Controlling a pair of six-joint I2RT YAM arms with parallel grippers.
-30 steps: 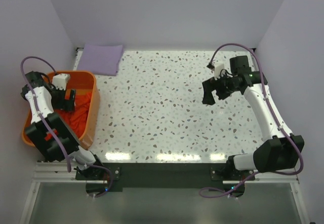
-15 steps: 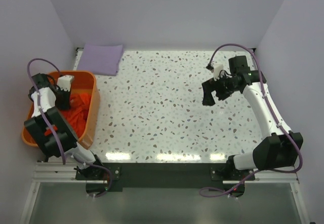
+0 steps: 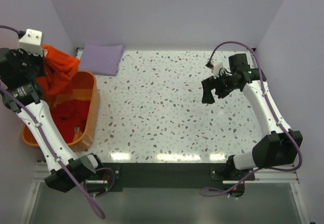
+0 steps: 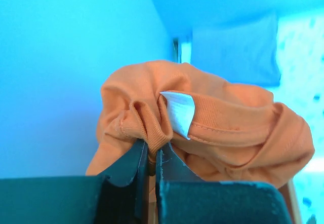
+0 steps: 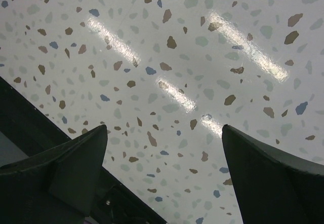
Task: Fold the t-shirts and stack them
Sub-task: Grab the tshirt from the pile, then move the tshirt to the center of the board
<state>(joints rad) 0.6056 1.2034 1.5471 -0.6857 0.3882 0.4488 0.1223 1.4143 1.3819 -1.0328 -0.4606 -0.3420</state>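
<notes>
Orange t-shirt (image 4: 228,133) pinched in left claw (image 4: 151,150) above tub (image 3: 94,107), red t-shirt (image 3: 68,115) inside

Speckled table (image 3: 167,107), folded lavender t-shirt (image 3: 102,58) far-left corner, orange tub (image 3: 93,107) left edge

In the left wrist view, the bright orange cloth t-shirt (image 4: 228,133) hides the near edge of the pale lavender cloth t-shirt (image 4: 238,51); its own lower part drops behind the left claw (image 4: 151,155). From above, the left arm (image 3: 30,112) runs off the left edge.
</notes>
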